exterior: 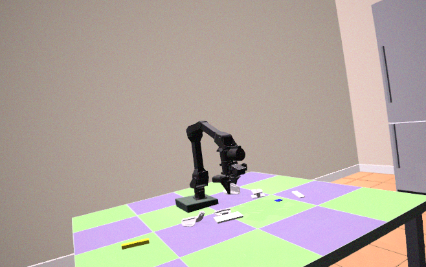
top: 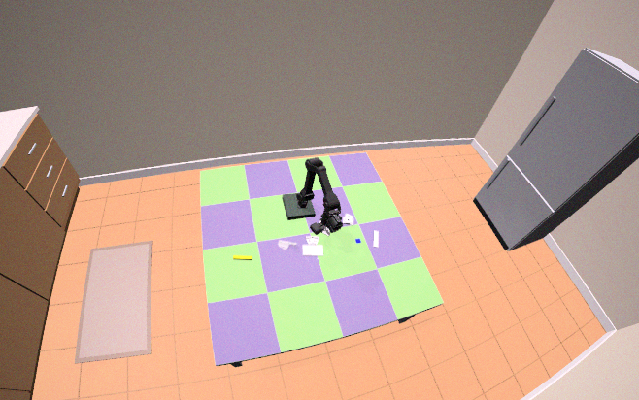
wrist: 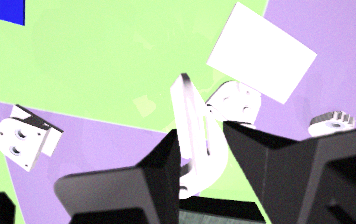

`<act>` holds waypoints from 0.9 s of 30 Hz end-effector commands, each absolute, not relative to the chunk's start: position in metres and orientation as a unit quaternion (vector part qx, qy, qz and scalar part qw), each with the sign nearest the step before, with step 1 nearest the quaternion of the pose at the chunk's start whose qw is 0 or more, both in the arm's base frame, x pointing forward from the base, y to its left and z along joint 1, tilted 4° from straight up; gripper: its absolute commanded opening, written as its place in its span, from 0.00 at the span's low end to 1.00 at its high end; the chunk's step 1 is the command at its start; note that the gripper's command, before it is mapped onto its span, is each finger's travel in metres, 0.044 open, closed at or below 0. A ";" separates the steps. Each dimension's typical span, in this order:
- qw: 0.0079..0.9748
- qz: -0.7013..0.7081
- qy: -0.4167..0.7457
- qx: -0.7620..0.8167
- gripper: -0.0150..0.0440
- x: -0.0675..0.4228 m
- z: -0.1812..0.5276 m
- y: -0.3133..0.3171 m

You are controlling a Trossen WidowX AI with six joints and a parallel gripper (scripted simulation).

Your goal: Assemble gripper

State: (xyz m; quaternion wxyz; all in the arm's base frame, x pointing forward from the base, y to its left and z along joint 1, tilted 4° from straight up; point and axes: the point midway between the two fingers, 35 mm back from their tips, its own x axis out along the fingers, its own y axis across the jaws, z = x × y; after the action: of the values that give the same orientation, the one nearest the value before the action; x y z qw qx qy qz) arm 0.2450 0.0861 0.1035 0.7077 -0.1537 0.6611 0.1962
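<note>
My gripper (top: 325, 230) (exterior: 228, 191) (wrist: 200, 130) is shut on a white jaw (exterior: 235, 188) (wrist: 216, 161), held low over the table with its narrow end forward in the wrist view. The other white jaw (top: 285, 245) (exterior: 188, 222) (wrist: 327, 127) lies apart on a purple square, its teeth showing in the wrist view. One white part with two round features (top: 348, 219) (exterior: 257, 192) (wrist: 21, 142) stands beyond the gripper in the exterior view. A second such part (top: 312, 239) (exterior: 223, 212) (wrist: 234, 103) lies by a white block. I cannot tell surely which is the base and which the housing plate.
The white block (top: 313, 250) (exterior: 228, 217) (wrist: 262, 52) is close beside the second part. A blue piece (top: 358, 241) (exterior: 278, 200) (wrist: 11, 11) and a white bar (top: 376, 239) (exterior: 298, 194) lie to the right. A yellow bar (top: 242, 257) (exterior: 135, 243) lies far left.
</note>
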 end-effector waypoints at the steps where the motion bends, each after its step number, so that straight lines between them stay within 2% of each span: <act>1: 0.713 0.166 0.671 -0.118 0.48 0.242 0.101 0.081; 17: 0.722 0.038 0.690 0.016 0.48 0.234 0.097 0.059; 27: 0.722 0.033 0.691 0.021 0.48 0.233 0.097 0.058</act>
State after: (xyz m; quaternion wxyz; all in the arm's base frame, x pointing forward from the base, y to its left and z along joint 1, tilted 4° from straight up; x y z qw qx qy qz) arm 0.2339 0.0579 0.0978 0.7228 0.0168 0.6900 0.0335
